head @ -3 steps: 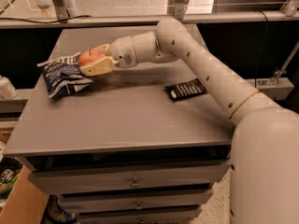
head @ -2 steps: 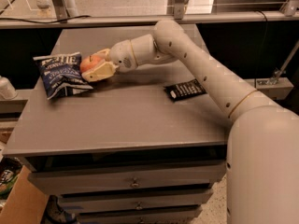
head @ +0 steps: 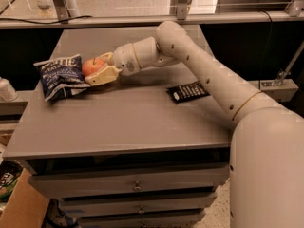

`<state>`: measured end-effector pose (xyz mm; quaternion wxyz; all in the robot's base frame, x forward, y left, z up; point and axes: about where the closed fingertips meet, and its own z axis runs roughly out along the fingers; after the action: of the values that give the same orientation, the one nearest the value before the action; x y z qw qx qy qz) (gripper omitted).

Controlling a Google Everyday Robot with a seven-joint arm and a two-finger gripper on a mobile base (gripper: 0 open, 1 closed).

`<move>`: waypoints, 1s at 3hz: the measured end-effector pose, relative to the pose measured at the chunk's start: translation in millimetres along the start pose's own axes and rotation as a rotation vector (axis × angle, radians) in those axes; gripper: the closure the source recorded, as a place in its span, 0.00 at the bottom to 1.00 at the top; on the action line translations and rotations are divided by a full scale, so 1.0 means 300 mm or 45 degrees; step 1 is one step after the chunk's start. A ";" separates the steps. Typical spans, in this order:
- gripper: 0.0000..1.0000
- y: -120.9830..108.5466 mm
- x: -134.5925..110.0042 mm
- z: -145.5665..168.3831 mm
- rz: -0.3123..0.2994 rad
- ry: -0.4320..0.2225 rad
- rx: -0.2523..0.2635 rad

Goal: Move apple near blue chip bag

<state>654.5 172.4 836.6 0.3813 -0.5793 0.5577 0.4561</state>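
Surface (head: pixel 142 122), L side: blue chip bag (head: pixel 61 76), light, crinkly. apple (head: pixel 92 65) just beside its R edge, at my hand (head: pixel 95 69). Firm, smooth, prob slippery, so grip across widest part. Black packet (head: pixel 188 91) well R.

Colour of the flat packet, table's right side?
The packet is black with white print, camera view. The gripper is at the apple beside the blue chip bag.

Lettering on blue chip bag (head: pixel 59 77) unreadable
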 end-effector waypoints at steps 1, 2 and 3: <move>0.58 0.000 -0.003 -0.001 0.000 0.000 0.000; 0.35 0.000 -0.003 -0.001 0.000 0.000 0.000; 0.12 0.000 -0.003 -0.001 0.000 0.001 0.000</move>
<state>654.5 172.3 837.6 0.3812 -0.5795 0.5578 0.4558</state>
